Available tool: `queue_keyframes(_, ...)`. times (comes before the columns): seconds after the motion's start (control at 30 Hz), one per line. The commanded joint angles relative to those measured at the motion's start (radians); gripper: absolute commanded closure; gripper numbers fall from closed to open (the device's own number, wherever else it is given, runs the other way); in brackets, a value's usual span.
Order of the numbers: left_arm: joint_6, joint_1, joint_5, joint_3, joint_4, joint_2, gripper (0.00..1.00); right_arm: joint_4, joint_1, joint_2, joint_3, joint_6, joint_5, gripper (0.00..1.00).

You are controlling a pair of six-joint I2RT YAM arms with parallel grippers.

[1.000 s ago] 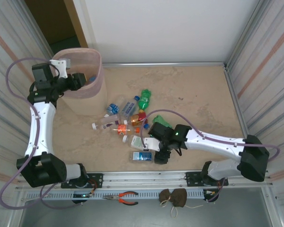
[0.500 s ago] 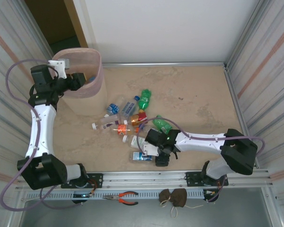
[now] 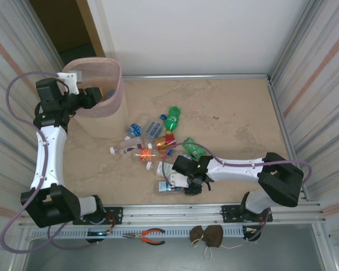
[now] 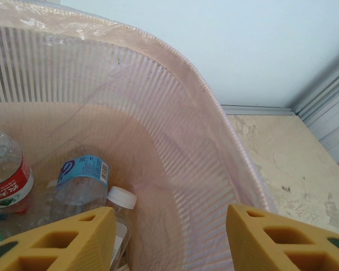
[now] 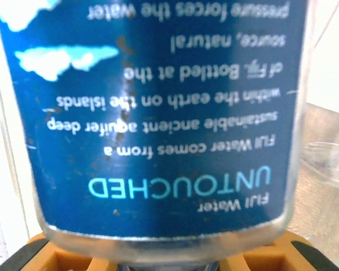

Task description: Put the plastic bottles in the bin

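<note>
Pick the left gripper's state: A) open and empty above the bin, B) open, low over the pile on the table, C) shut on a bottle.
A: the left gripper is open with nothing in it, looking down into the bin, which holds bottles.

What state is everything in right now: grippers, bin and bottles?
bin: upright, with a few dropped bottles inside.
left gripper: open, empty, above the bin's mouth.
right gripper: down at the blue-label bottle; grip unclear.
blue-label bottle: lying on its side on the table.
loose bottles: lying on the table, outside the bin.
</note>
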Motion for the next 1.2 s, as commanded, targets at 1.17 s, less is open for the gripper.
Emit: queue_keyframes(1.17,-0.311,-0.565,-0.084,0.187,0.065,0.085,0.18,0.376,-0.322,-0.259,0.249,0.547,0.043,0.84)
